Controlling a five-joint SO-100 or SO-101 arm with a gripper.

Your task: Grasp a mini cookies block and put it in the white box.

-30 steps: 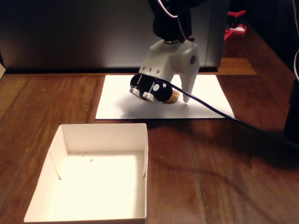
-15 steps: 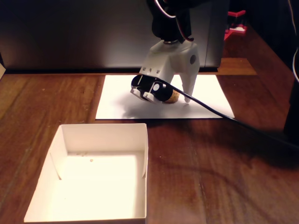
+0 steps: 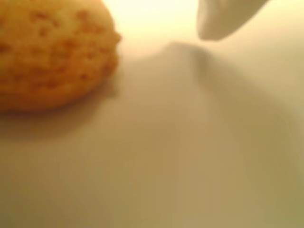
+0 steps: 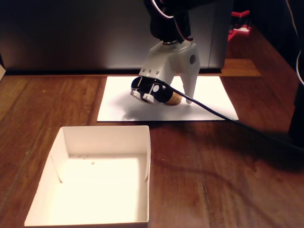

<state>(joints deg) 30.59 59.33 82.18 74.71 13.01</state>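
The mini cookies block [image 4: 175, 98] is a small golden-brown cookie lying on a white paper sheet [image 4: 118, 102] at the back of the table. My gripper [image 4: 176, 101] is lowered over it and open. Its white finger [image 4: 189, 90] stands just right of the cookie, while the other jaw is hidden behind the wrist camera housing. In the wrist view the cookie [image 3: 52, 52] fills the upper left, and a white fingertip [image 3: 225, 16] sits apart from it at the upper right. The white box [image 4: 107, 140] stands empty at the front left.
A black cable [image 4: 228, 118] trails from the gripper to the right across the wooden table [image 4: 228, 180]. A dark panel [image 4: 71, 33] stands along the back edge, with a red object [image 4: 240, 23] at the far right.
The gripper has hardly moved over the cookie. The cookie still lies on the paper, and the box has not moved.
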